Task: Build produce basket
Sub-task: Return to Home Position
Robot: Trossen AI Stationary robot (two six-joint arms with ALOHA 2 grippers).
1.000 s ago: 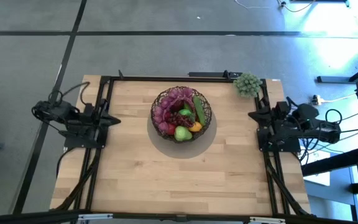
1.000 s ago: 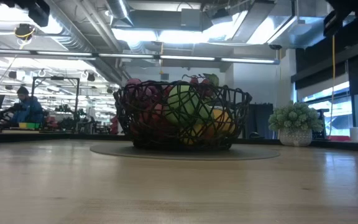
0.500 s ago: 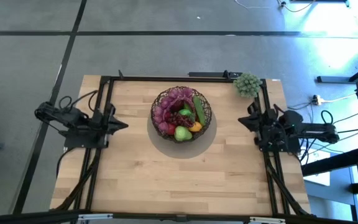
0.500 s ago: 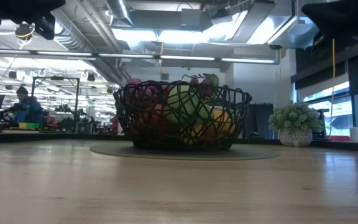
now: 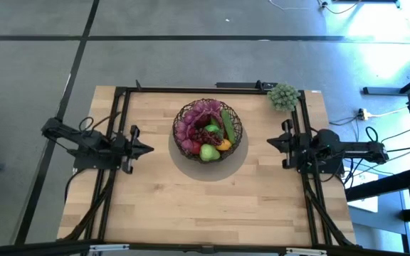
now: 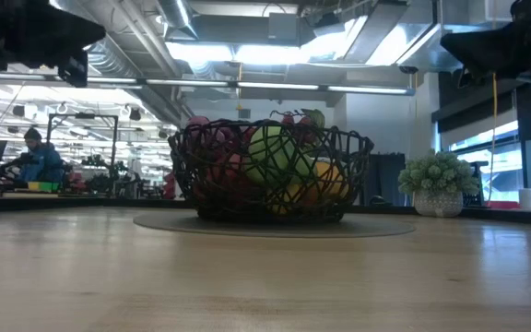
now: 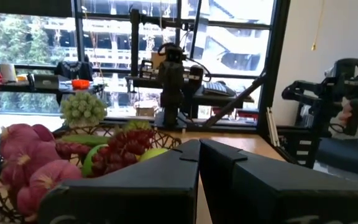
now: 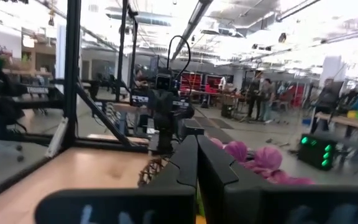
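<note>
The dark wire basket (image 5: pixel 208 131) stands on a grey round mat in the table's far middle, filled with purple grapes, red fruit, a green cucumber, a green pear and a yellow-orange piece. In the low view the basket (image 6: pixel 271 178) shows green and orange fruit through its mesh. My left gripper (image 5: pixel 146 148) hovers left of the basket, shut and empty, pointing at it. My right gripper (image 5: pixel 270 144) hovers right of the basket, shut and empty. The left wrist view shows the left gripper (image 7: pixel 199 148) and the basket (image 7: pixel 73 158); the right wrist view shows the right gripper (image 8: pixel 197 149).
A pale green bumpy cluster (image 5: pixel 284 96) sits at the table's far right corner, in a small pot (image 6: pixel 439 187) in the low view. A black frame (image 5: pixel 191 89) runs along the far, left and right edges. Bare wood lies toward the near edge.
Both arms have reached in from the table's sides toward the basket: the left gripper moved toward the right, the right gripper toward the left. The basket and its produce have stayed where they were.
</note>
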